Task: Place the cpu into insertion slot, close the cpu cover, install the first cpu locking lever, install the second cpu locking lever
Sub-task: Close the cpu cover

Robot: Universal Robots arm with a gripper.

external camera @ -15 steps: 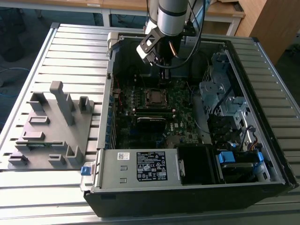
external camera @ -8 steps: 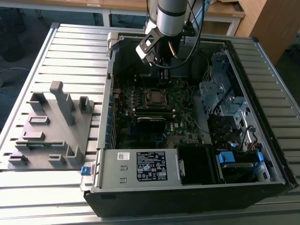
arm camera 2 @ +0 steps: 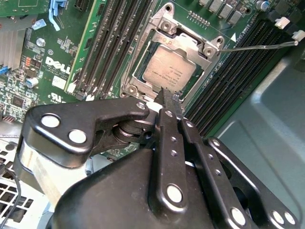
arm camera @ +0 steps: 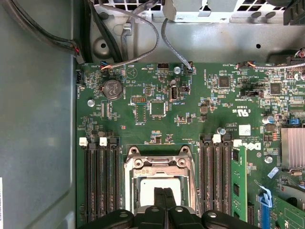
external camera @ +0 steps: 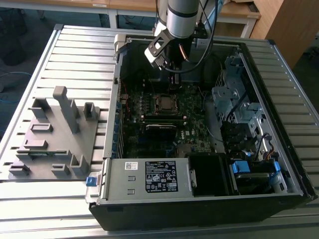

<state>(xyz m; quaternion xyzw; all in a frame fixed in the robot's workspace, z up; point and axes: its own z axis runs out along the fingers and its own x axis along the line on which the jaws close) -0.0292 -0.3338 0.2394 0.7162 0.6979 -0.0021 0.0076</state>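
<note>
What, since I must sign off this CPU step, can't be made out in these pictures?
First wrist view: the claw and the picture's edge hide part of the cpu.
Second wrist view: the claw's tip covers one corner of the cpu cover, so what it touches is unclear.
Exterior view: the insertion slot is too small to tell whether it is locked.

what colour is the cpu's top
Dull silver-grey; the cpu shows best in the second wrist view.
</note>
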